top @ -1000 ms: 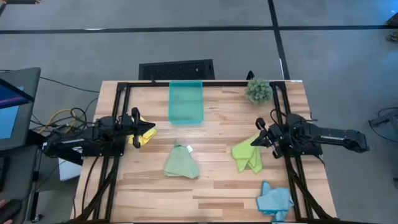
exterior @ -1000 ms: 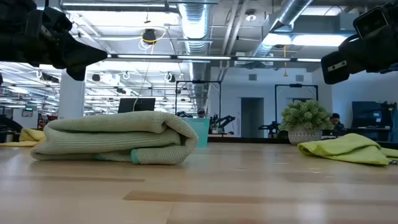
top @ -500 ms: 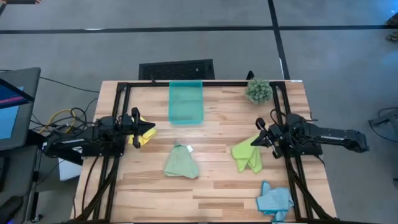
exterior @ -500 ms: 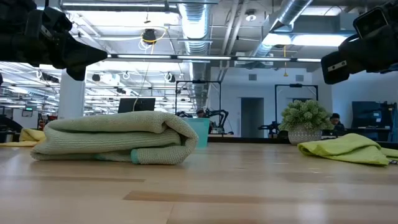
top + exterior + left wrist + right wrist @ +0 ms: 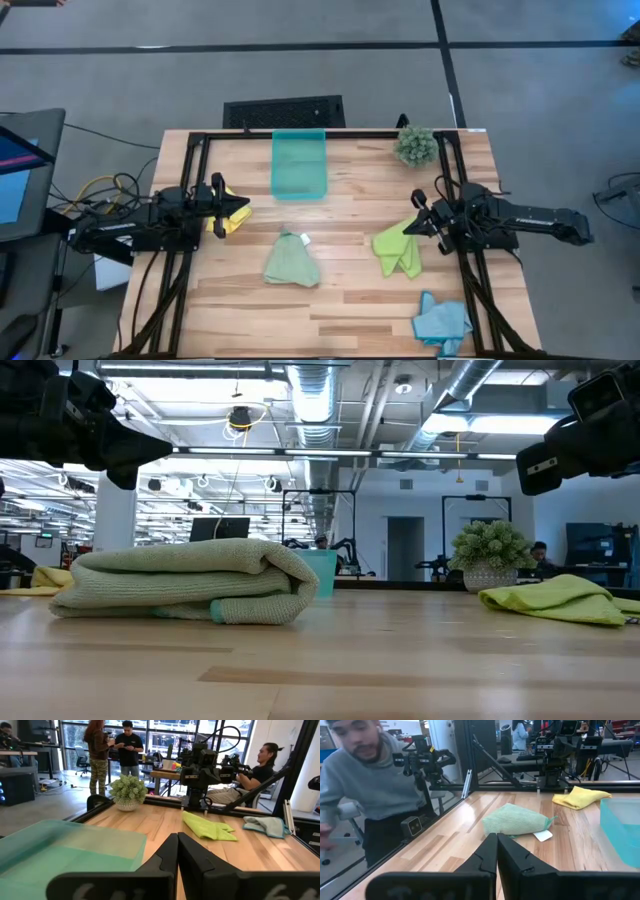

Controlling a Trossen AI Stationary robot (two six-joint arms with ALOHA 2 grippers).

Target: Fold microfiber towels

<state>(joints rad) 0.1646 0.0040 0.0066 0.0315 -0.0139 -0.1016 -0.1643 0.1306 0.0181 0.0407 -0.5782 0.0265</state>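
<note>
Two-arm towel folding, both arms parked at the table's sides, nothing held

Near edge, right corner: blue towel (image 5: 441,320), crumpled, nearer the right arm, behind and beside its claw, well apart from it

Near-centre: pale green towel (image 5: 291,264), bundled and rolled over on itself, white tag (image 5: 303,239) at its far side; roughly midway between the arms, slightly nearer the left, lying toward the near edge and inward from both claws; in the low view, a thick roll (image 5: 185,582) on the wood

Middle band, right: lime towel (image 5: 397,250), loosely doubled, long axis running near to far, just beside the right gripper (image 5: 419,222) on its inward, nearer side; not touching; closest towel to the right claw, so judged the likeliest next pick, calling for a short reach inward and down by the right arm. Right fingers (image 5: 492,855) pressed together, empty

Middle band, left: left gripper (image 5: 240,207) over the left rail, fingers (image 5: 172,855) pressed together, empty; yellow towel (image 5: 226,221) directly under and just behind it, mostly hidden by the arm, contact not discernible

Far: teal bin (image 5: 299,165) at centre, beyond both claws, open; plant (image 5: 414,144) at the far right corner

Beyond the table, wrist and low views: several people in the room, none reaching onto the table (image 5: 350,300)
</note>
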